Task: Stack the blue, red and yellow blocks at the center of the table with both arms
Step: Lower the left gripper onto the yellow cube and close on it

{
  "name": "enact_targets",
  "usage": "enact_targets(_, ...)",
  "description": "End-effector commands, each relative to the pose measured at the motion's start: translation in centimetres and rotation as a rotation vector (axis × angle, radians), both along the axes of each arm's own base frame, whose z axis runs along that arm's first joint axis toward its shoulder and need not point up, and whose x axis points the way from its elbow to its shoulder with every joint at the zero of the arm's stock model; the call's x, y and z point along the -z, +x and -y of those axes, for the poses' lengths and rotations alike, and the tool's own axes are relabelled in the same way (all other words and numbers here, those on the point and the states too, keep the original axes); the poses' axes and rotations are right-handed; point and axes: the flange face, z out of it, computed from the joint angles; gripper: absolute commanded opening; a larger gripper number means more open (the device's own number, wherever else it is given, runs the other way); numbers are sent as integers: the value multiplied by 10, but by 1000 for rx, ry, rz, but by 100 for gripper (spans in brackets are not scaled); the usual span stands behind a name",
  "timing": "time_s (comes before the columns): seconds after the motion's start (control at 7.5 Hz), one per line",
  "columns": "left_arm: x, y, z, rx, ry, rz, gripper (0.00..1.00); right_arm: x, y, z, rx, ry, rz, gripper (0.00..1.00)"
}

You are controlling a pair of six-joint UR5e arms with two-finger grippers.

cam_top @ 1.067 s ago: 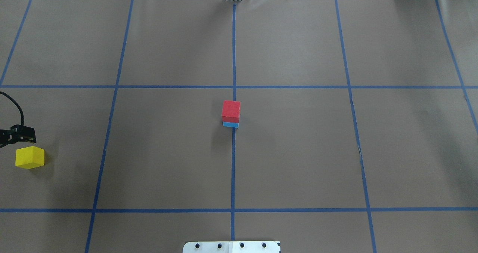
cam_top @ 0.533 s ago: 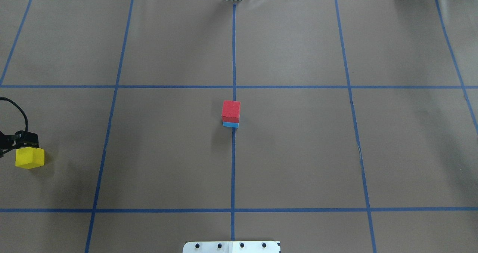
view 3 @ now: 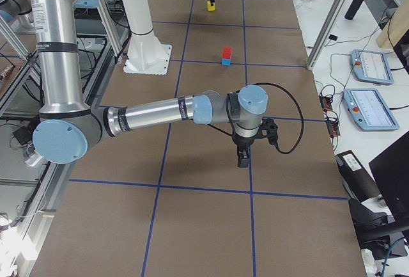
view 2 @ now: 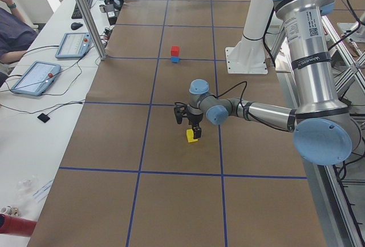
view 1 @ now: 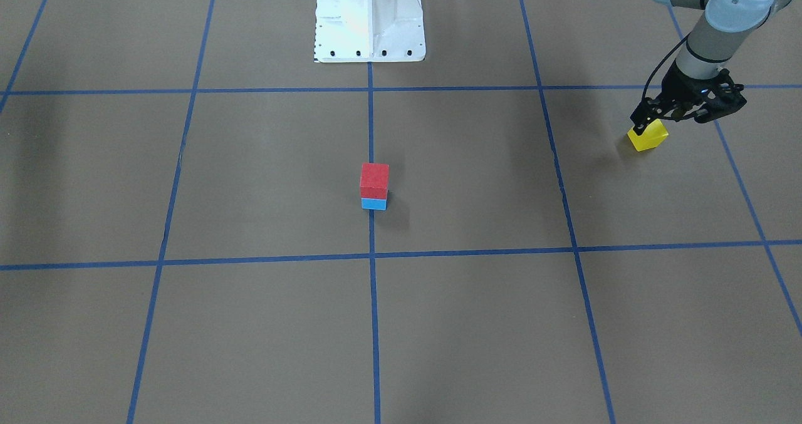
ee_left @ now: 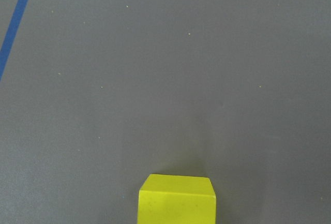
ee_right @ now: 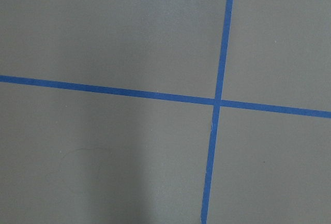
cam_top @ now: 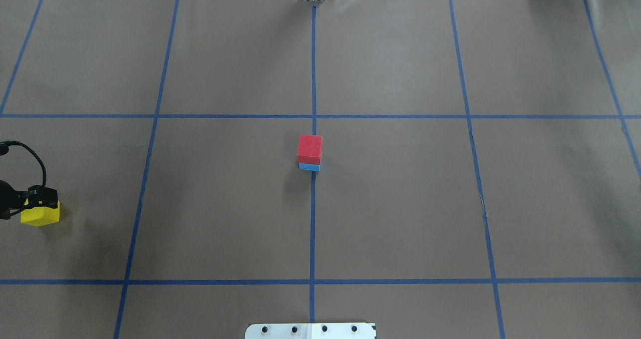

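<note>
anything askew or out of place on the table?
Nothing stands out. The red block sits squarely on the blue block at the centre of the table. The yellow block lies flat near the table's left end, with the left gripper at it.

Overhead, the left gripper point(cam_top: 35, 197) is mostly chopped off by the frame edge. What's left of it covers the far side of the yellow block point(cam_top: 41, 216), so there's no telling if the jaws touch it. On the left wrist cam the block runs off the bottom edge and the jaws are out of frame. The blue block point(cam_top: 309, 166) is just a thin strip under the red block point(cam_top: 310, 147). The right gripper point(view 3: 242, 160) only turns up in the right-side view, where I can't read its jaws. In that same view the yellow block is a tiny speck.
</note>
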Motion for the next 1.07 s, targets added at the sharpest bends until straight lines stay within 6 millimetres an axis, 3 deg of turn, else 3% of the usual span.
enact_targets(0.0,-9,5,1,-10,-9,11,100,-1,0,-1,0,-1,0,99)
enact_targets(0.53,-16,17,10,-23,-14,8,100,-2,0,-2,0,-4,-2,99)
enact_targets(0.67,-17,17,10,-23,-15,10,80,-4,0,-3,1,-6,-4,99)
enact_targets(0.8,-16,17,9,-30,-12,9,32,-3,0,-3,1,-5,-2,99)
enact_targets(0.93,-13,17,9,-31,-8,6,0,-4,0,-3,1,-6,-4,99)
